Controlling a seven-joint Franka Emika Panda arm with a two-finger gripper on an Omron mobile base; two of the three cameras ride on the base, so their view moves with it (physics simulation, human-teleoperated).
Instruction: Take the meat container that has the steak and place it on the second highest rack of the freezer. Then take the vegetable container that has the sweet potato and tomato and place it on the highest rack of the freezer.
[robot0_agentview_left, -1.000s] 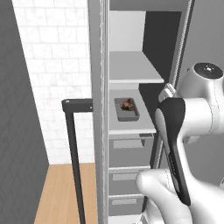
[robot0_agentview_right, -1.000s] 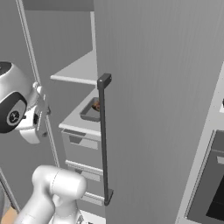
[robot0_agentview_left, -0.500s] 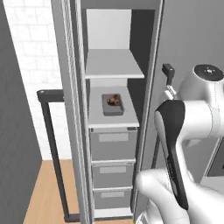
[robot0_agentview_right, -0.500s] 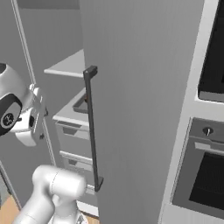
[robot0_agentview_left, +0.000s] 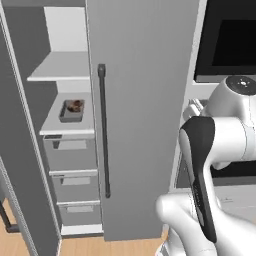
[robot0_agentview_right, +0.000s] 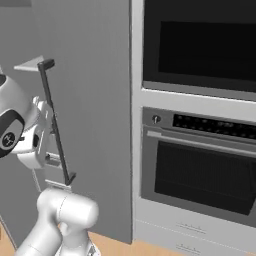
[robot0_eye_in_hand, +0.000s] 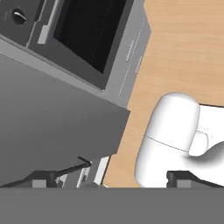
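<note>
Freezer (robot0_agentview_left: 140, 125): tall grey cabinet, left compartment open, its grey door panel standing across the middle of the left base view with a long dark bar handle (robot0_agentview_left: 103, 130) running down it.

Highest rack (robot0_agentview_left: 60, 67): flat pale shelf at 10 o'clock in the left base view, bare on its visible surface.

Second rack (robot0_agentview_left: 67, 125): pale shelf directly below, carrying a small grey meat container (robot0_agentview_left: 71, 111).

Steak (robot0_agentview_left: 75, 105): dark brown chunk lying inside that container, toward its far end.

Drawers (robot0_agentview_left: 72, 155): stacked pale grey fronts under the second rack, all closed.

Oven column (robot0_agentview_right: 200, 125): black microwave above and black oven below, at 3 o'clock of the freezer in the right base view; a small knob (robot0_agentview_right: 156, 119) sits at the oven panel's left end.

Floor (robot0_eye_in_hand: 175, 57): light wood, seen in the hand view beside the oven's lower drawer front.

Arm: white with dark joints, folded close to the base in front of the door panel, which stands between it and the open shelves.

Tool (robot0_eye_in_hand: 111, 178): two dark tips barely visible at 6 o'clock in the hand view, set wide apart, holding nothing.
</note>
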